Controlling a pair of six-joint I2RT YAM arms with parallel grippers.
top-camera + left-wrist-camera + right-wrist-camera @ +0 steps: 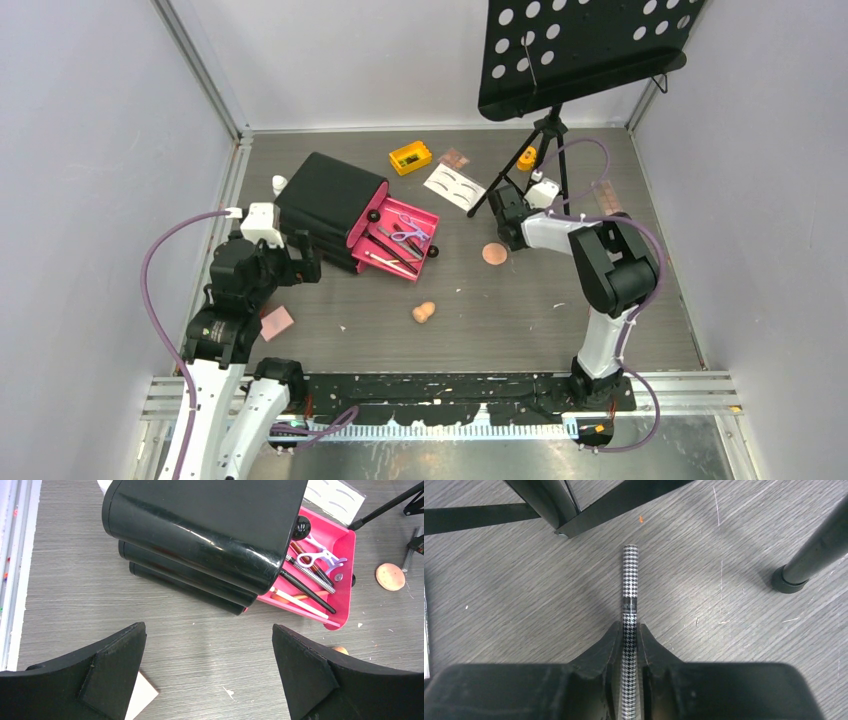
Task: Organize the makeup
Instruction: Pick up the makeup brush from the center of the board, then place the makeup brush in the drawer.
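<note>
My right gripper (629, 630) is shut on a thin houndstooth-patterned makeup pencil (630, 580), which sticks out ahead of the fingers low over the table. In the top view this gripper (503, 205) is beside the music stand's legs. My left gripper (209, 670) is open with only bare table between its fingers, just in front of the black chest (200, 525). The chest's pink drawer (345, 545) stands open with lilac scissors (320, 557) and thin brushes (305, 587) in it. Loose on the table are a peach sponge (424, 312), a round peach puff (494, 254) and a white eyebrow card (454, 186).
The black music stand (575, 45) overhangs the back right; its tripod legs (549, 500) and a foot (791, 580) flank the pencil. A yellow block (410, 157), a brown palette (454, 158) and a white bottle (279, 184) lie at the back. A pink square (276, 322) lies near my left arm.
</note>
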